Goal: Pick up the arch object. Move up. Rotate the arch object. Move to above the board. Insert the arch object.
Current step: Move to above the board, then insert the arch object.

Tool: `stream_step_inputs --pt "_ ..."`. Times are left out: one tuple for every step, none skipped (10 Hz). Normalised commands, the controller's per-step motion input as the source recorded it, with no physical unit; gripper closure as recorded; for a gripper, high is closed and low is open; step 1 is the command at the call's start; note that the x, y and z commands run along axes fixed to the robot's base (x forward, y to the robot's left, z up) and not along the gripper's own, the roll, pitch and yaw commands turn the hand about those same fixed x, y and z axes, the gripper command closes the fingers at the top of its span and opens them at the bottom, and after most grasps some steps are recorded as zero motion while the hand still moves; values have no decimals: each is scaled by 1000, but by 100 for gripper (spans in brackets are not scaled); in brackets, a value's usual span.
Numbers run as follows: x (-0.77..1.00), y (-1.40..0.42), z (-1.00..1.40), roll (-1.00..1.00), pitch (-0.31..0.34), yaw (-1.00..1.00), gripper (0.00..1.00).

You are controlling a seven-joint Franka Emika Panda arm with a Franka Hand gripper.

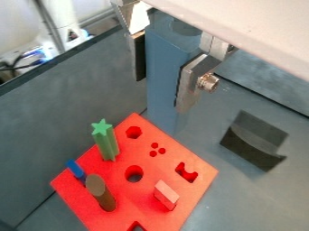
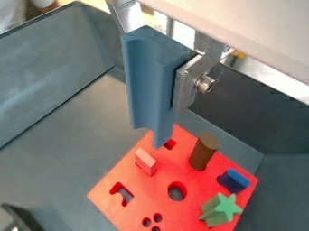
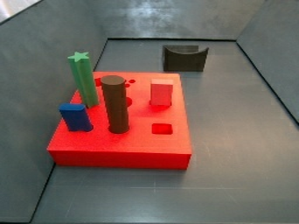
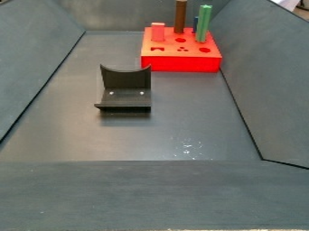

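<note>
Grey-blue and slim, the arch object hangs upright high above the board, clamped in the gripper, whose silver fingers are closed flat against its side in both wrist views. Below it the red board carries a green star column, a brown cylinder, a blue block and a red block. Off to one side on the bench sits a dark notched block, possibly the fixture. Neither side view catches the gripper.
</note>
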Motion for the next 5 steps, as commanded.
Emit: stream_step_inputs --pt "68 -23 17 24 151 218 100" --pt "134 503 -937 0 -1 611 100" --pt "189 471 -934 11 -23 580 100" --pt "354 443 -831 21 -59 463 100" --pt "549 171 -837 0 0 166 100"
